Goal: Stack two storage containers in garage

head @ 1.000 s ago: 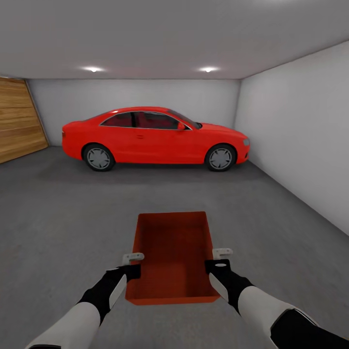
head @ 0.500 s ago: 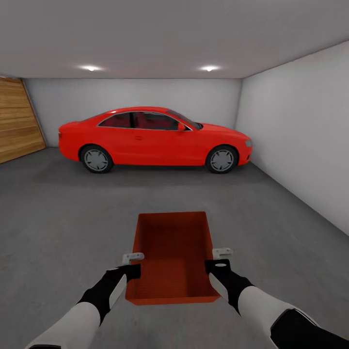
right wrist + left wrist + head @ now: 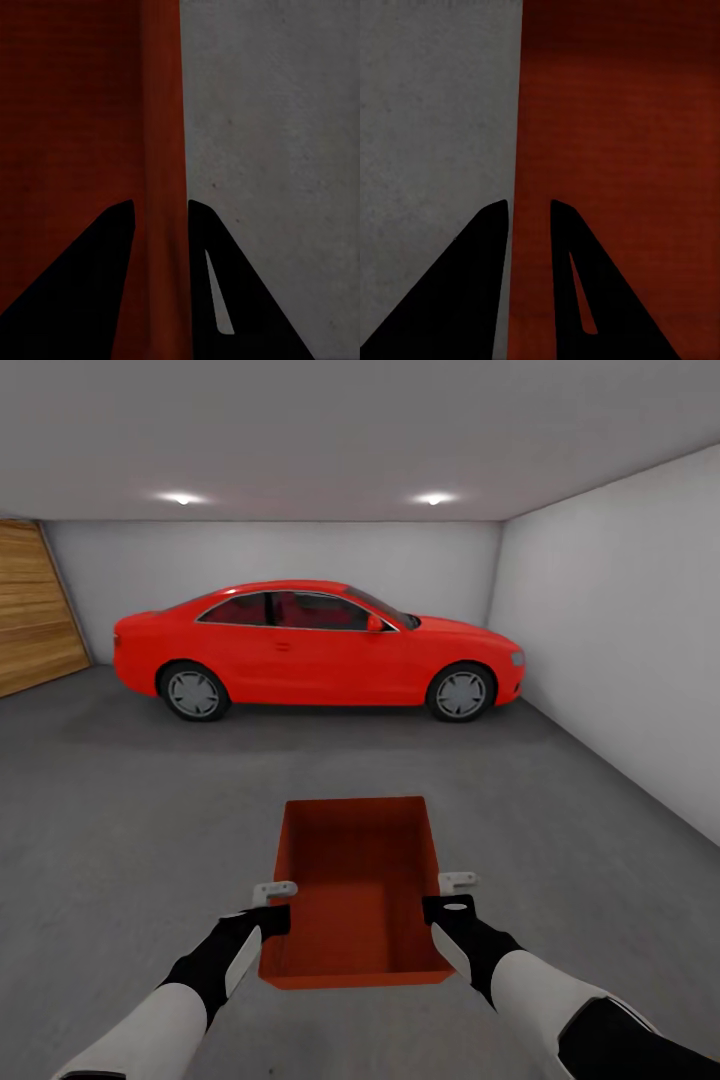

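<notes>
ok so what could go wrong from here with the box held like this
1. Each end effector, left and right, pinches only a thin side wall of the storage container; a jolt could let one wall slip and tip it.
2. Uneven release over the floor may land it crooked, a poor base for stacking.
3. The red car stands ahead; driving on risks contact.

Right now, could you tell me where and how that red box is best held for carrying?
By its two long side walls, one hand per side, from above. The box is topless with thin walls, so fingers straddle a rim: the left hand and right hand each have one finger inside and one outside the wall.
</notes>
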